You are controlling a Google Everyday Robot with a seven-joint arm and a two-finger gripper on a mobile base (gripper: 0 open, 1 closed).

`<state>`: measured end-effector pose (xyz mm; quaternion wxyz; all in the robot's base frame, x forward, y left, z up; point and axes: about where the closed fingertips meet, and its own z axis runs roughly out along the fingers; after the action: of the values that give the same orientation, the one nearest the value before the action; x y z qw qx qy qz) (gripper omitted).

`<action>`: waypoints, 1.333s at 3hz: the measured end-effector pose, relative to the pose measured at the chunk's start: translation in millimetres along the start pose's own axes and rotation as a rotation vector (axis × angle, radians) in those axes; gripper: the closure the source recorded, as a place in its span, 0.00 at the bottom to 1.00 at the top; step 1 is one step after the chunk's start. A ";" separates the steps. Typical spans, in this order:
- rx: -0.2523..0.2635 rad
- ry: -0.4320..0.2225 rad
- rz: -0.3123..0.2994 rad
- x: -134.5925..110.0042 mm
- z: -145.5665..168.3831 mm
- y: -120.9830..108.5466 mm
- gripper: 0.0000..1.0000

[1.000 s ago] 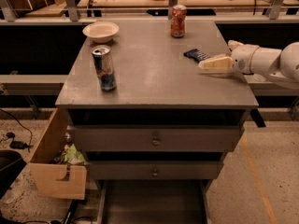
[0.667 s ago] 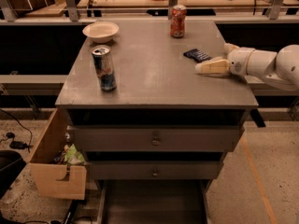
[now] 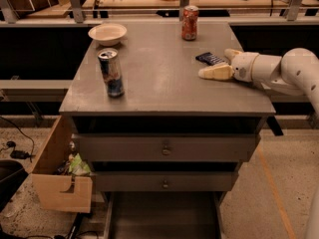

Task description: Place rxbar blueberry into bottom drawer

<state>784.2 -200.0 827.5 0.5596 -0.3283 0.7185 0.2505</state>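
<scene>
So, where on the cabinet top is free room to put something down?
Bare: the middle, between the blue-silver can and the gripper, and the front right corner. Crowded: the right edge, with gripper at the rxbar blueberry. Back: bowl, red can.

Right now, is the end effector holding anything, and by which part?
Nothing is held; the open end effector sits by the blue bar lying flat on the tabletop.

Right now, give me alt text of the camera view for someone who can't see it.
A white arm's open gripper reaches from the right to the rxbar on a grey cabinet top, which also holds a blue can, a red can and a bowl. The bottom drawer stands open below.
</scene>
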 end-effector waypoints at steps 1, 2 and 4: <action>-0.006 0.009 0.014 3.0 7.3 3.3 0.36; -0.006 0.009 0.014 -3.6 5.7 3.3 0.61; -0.006 0.009 0.014 -6.1 5.2 3.4 1.00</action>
<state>785.9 -192.8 832.1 0.5536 -0.3260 0.7225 0.2554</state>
